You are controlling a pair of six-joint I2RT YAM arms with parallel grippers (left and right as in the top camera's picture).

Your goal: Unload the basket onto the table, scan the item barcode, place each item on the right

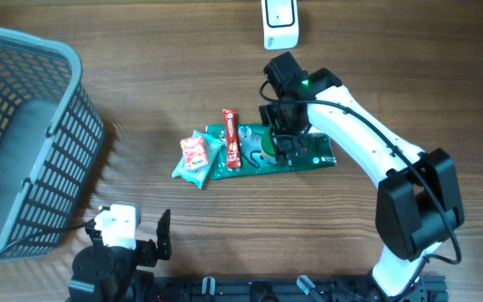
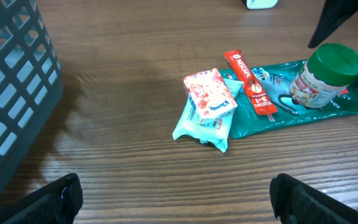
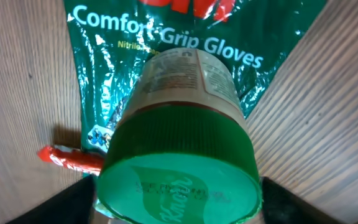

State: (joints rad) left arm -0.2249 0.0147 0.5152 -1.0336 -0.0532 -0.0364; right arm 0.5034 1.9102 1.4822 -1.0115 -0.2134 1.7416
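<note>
At the near edge of the wooden worktop (image 1: 183,84), the left pincer (image 2: 176,186) hung released, its dark fingers (image 2: 61,199) spread wide with nothing between them. Its wrist view alone showed the pile from the side. A pink-and-white packet (image 2: 210,93) lay on a teal packet (image 2: 204,124), and just beside them lay a red stick sachet (image 2: 248,81), its white lettering too small to read surely.

Towards the middle of the worktop, the green-lidded jar (image 2: 325,74) stood upright on a green gloves pack (image 2: 303,115). The right pincer (image 1: 280,144) straddled the jar, but whether it was clenched on it I cannot tell. From overhead that arm hid most of the jar. The right wrist view looked down on the ribbed lid, and there the pack read "Comfort Grip Gloves" and part of "Nitrile". The jar's label print was too fine to read.

A grey mesh basket (image 1: 23,126) filled the left edge. A white scanner (image 1: 281,23) lay at the far edge, well apart from the jar.
</note>
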